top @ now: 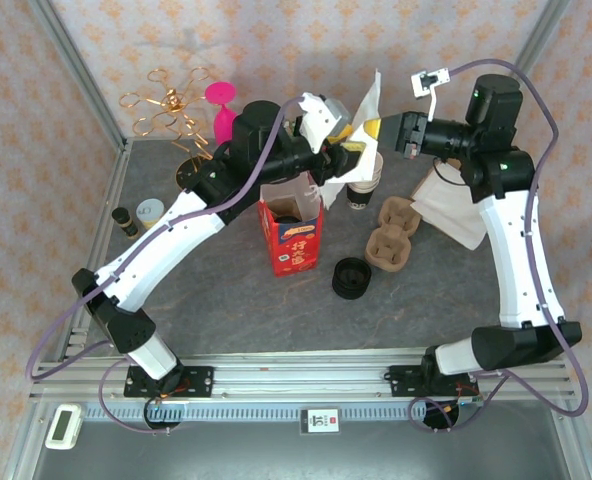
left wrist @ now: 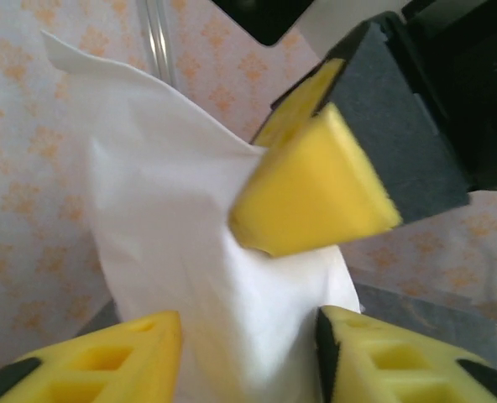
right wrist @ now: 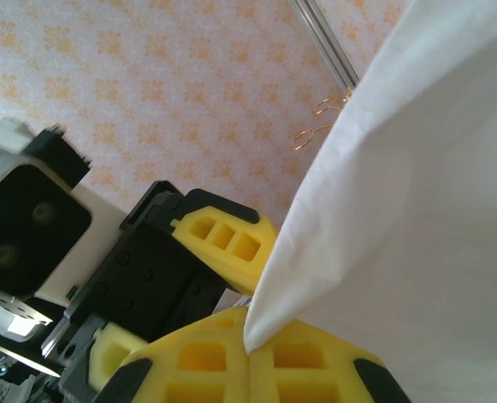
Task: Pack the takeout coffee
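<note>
Left of centre in the overhead view, the takeout coffee (top: pixel 285 207) seems to sit inside the open red carton (top: pixel 296 245), its lid dim in shadow. Just right, the left gripper (left wrist: pixel 248 353) straddles the white paper (left wrist: pixel 164 218) with its fingers partly apart; I cannot tell whether they grip it. The right gripper (right wrist: pixel 248 361), fully closed, pinches the paper's edge.

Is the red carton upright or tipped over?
Upright: the red carton stands on its base on the table, with its open top facing up and its flaps raised.
</note>
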Motion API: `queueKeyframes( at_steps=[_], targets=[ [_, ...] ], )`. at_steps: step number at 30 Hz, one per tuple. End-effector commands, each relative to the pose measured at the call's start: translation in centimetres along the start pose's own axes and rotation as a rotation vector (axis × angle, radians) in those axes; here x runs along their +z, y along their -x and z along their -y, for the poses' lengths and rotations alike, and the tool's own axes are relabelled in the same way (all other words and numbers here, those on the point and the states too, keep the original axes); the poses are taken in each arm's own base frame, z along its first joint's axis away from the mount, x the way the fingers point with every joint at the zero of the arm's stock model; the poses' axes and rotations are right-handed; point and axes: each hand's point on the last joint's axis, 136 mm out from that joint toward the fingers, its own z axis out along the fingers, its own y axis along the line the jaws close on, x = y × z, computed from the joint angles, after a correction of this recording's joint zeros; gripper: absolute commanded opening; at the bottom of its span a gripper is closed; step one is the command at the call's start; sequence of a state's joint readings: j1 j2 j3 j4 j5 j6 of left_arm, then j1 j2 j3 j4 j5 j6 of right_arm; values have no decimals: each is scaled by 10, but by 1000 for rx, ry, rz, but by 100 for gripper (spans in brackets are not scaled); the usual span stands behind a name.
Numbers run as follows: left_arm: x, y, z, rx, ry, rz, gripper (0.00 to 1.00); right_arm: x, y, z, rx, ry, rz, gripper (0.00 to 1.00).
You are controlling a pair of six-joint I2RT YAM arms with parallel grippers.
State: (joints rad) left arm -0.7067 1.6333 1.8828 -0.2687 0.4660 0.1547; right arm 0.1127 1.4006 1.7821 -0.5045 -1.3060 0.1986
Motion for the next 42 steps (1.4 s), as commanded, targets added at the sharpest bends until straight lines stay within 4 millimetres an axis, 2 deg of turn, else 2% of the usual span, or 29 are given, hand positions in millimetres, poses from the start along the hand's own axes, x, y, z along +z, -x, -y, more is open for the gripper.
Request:
queueKeyframes(
  at_steps=[1, 5, 8, 9, 11, 13, 17, 20, 25, 29, 34, 42],
  targets=[
    [-1, 5, -9, -21, 47, -3, 36, -8, 6, -27, -86, 39, 34, 0],
    [-5, 11, -4, -34, 23, 3, 23, -9, 7, -27, -81, 36, 46, 0],
    [-7, 13, -4, -55, 24, 11, 16, -9, 9, -27, -78, 35, 63, 0],
    [-8, 14, -4, -68, 28, 10, 13, -9, 11, -26, -78, 32, 73, 2],
    [-13, 17, -10, -100, 68, 11, 8, -9, 15, -28, -72, 32, 86, 25],
    [-20, 20, -20, -153, 140, 22, 0, -12, 22, -32, -86, 13, 107, 33],
    [-37, 23, -36, -276, 255, 31, 0, -19, 34, -32, -87, -49, 172, 43],
    [-57, 26, -53, -389, 382, 50, 0, -20, 38, -19, -48, -113, 203, 45],
    [-100, 19, -77, -554, 612, 11, 0, -16, 28, 4, 40, -150, 201, 48],
    [-120, 5, -83, -582, 705, -36, 0, -13, 19, 10, 74, -142, 192, 49],
    [-105, -36, -79, -611, 704, -154, 0, -15, 14, 6, 76, -136, 190, 50],
    [-67, -67, -72, -624, 606, -261, 0, -15, 4, 12, 94, -153, 177, 50]
  ],
)
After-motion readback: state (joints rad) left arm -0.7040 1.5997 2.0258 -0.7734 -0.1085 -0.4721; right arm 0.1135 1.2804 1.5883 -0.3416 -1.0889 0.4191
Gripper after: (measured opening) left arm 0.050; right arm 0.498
